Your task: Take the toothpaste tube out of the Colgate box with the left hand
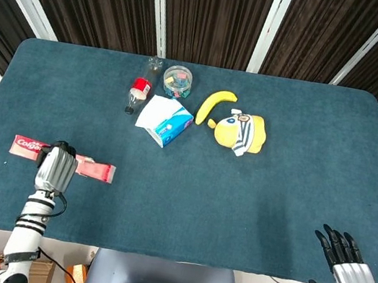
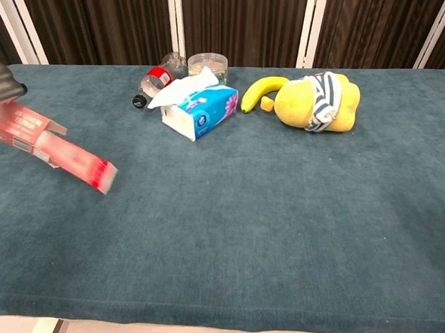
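Right hand [image 1: 345,263] sits at the near right table edge, off the blue table [image 1: 296,197], fingers spread & holding nothing; seen in head view only.

Left hand [image 1: 55,166] is at the near left of the table, wrapped around the Colgate box [image 1: 27,145]. In chest view only a bit of that hand [image 2: 1,85] shows at the left frame edge, above the box [image 2: 17,124]. The box is held tilted, open end lower, flaps [image 2: 52,129] folded out. The toothpaste tube [image 1: 95,168] sticks out of the open end toward table centre; chest view has it [image 2: 78,162] blurred, angled down, far end just above or touching the cloth, can't tell which. Part of the tube is inside the box or under the hand.

Further back, mid-table: a blue tissue pack [image 1: 165,121] w/ white tissue poking out. Beside it to the right, a yellow plush toy [image 1: 240,132] in a striped shirt, w/ a banana [image 1: 214,105] touching or just beside its far-left side. Behind the tissues lies a clear bottle w/ red label [image 1: 137,89], on its side, & a small clear round tub [image 1: 178,80] w/ colourful bits inside. Dark curtains [image 1: 211,13] hang behind the far edge.
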{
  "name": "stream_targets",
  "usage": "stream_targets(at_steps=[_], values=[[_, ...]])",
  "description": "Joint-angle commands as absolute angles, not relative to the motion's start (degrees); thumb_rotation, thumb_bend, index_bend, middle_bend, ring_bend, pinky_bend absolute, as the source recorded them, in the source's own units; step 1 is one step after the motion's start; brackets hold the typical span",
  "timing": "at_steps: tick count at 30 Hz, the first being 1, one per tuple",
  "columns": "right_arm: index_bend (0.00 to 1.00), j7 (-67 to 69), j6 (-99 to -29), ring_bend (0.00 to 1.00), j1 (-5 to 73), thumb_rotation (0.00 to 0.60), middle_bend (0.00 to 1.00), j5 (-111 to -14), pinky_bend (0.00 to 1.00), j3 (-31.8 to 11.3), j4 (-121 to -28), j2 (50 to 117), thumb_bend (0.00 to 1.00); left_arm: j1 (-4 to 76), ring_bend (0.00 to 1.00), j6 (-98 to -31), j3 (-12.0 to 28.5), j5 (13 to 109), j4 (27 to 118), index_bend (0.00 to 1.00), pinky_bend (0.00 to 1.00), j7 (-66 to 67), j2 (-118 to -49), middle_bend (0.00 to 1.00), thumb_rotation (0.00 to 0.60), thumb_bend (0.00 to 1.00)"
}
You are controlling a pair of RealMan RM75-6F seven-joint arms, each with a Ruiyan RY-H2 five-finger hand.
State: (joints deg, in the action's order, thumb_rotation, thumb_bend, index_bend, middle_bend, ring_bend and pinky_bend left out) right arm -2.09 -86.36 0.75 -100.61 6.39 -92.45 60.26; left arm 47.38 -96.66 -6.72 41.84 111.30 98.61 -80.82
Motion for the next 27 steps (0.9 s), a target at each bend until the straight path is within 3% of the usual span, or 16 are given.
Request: stream_targets(at_steps=[1, 9, 15, 20, 27], values=[[0.01, -1.99, -86.47, 0.05, 0.71, 0.6, 0.0, -100.69, 0.07, 6.41, -92.39, 60.26, 0.1, 47.3, 0.91, -96.95, -7.11, 43.25, 111.89, 0.49, 0.95, 98.98, -80.58, 0.56, 0.6, 0.43], [0.01, -1.78, -86.65, 0.05, 0.63, 0.6, 0.0, -100.77, 0.07, 6.45, -92.29, 60.22, 0.1, 47.14, 0.9, -101.27, -6.53, 54.3, 106.31, 0.47, 0.94, 96.88, -78.56, 0.53, 0.6, 0.42], [0.01, -2.13, -86.26, 0.05, 0.74, 0.6, 0.0, -100.68, 0.07, 6.49, -92.47, 60.23, 0.1, 45.32, 0.9, -101.79, -4.18, 62.86, 99.43, 0.47, 0.94, 85.04, -75.08, 0.51, 0.6, 0.41], [0.01, -2.53, -85.96, 0.05, 0.79, 0.6, 0.0, -100.47, 0.07, 6.46, -92.6, 60.31, 0.1, 41.6, 0.9, -96.35, -2.59, 58.66, 108.27, 0.47, 0.94, 73.96, -71.49, 0.51, 0.6, 0.41], [0.01, -3.38, -85.14, 0.05, 1.0, 0.6, 0.0, -100.24, 0.07, 6.54, -92.9, 60.38, 0.09, 37.1, 0.9, -85.51, -8.51, 60.31, 110.6, 0.48, 0.94, 62.34, -71.13, 0.52, 0.6, 0.41]])
